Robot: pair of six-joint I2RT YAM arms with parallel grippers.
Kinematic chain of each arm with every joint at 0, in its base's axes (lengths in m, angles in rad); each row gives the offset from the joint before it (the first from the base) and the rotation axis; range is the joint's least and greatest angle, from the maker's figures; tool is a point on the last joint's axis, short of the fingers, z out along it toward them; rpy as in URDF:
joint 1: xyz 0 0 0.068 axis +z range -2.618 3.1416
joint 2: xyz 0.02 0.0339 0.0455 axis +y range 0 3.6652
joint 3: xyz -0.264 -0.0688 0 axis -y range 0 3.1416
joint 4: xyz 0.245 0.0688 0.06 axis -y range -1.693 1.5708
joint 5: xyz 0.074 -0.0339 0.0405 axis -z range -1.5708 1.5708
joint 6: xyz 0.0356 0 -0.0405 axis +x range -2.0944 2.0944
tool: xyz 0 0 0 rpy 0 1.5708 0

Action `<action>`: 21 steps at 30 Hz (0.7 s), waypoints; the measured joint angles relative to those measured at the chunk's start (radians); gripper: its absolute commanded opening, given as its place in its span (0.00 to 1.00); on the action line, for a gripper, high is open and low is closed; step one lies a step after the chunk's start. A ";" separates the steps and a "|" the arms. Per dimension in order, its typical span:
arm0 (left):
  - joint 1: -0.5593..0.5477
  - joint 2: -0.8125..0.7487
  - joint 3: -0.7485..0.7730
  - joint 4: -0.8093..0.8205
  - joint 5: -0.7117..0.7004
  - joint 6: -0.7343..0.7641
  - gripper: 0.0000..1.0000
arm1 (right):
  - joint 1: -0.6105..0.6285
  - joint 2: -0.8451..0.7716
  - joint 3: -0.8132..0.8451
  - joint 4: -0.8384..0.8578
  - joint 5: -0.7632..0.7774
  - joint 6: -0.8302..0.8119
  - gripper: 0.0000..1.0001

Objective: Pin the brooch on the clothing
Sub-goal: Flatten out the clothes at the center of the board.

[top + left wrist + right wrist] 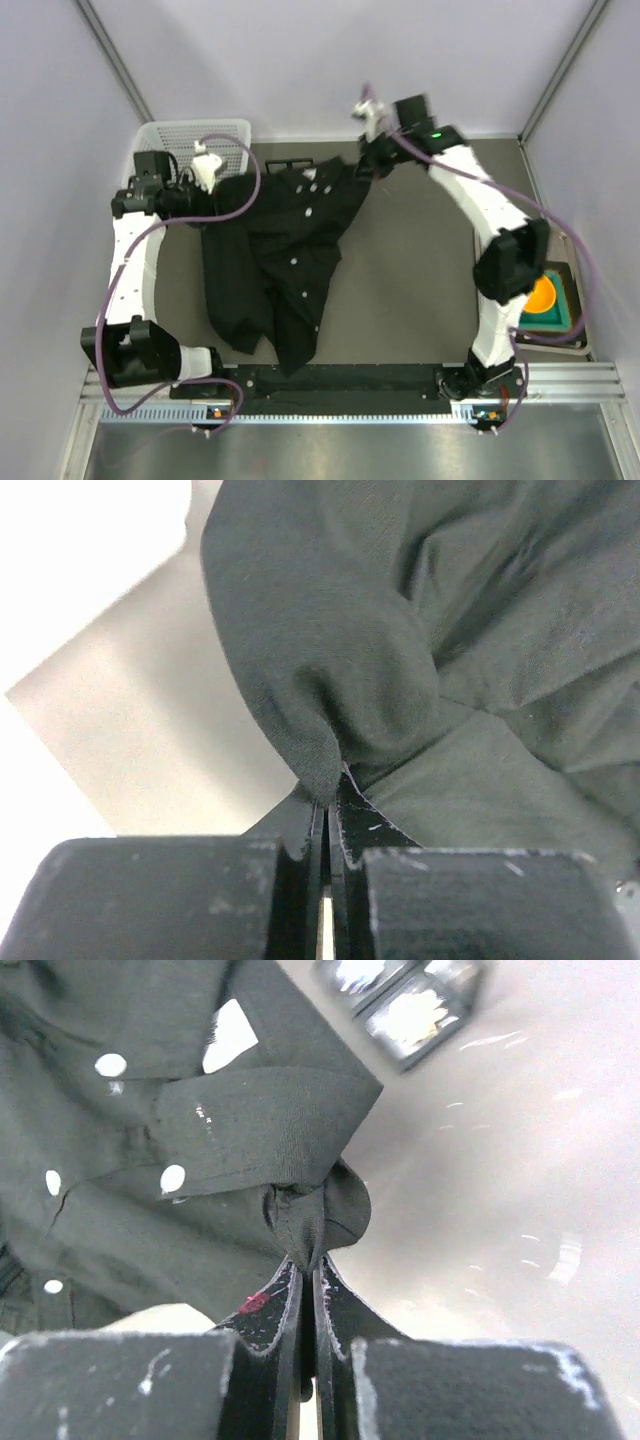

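The clothing, a black button-up shirt with small white buttons, hangs bunched over the dark mat, held up at its top by both arms. My left gripper is shut on a fold of the shirt's left upper edge; in the left wrist view the cloth is pinched at the fingertips. My right gripper is shut on a fold beside the collar, and its wrist view shows the fabric squeezed between the tips. An orange round piece lies at the right edge; I cannot tell if it is the brooch.
A white mesh basket stands at the back left, just behind the left gripper. The orange piece rests in a teal tray beside the right arm's elbow. A small black frame lies behind the shirt's collar. Grey walls close in three sides.
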 measured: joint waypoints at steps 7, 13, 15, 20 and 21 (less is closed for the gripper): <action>-0.004 -0.008 0.294 0.024 0.259 -0.023 0.00 | -0.179 -0.369 0.006 -0.067 -0.098 -0.031 0.00; -0.005 -0.391 -0.017 -0.055 0.315 0.243 0.00 | -0.104 -0.803 -0.336 -0.126 -0.117 -0.175 0.00; -0.006 -0.455 -0.146 -0.095 0.304 0.319 0.14 | -0.030 -0.859 -0.425 -0.135 -0.091 -0.213 0.00; -0.001 -0.401 -0.403 -0.127 0.235 0.474 0.61 | 0.199 -0.811 -0.670 -0.103 0.041 -0.251 0.00; 0.000 -0.393 -0.432 -0.146 0.222 0.498 0.83 | 0.230 -0.787 -0.719 -0.104 0.063 -0.255 0.00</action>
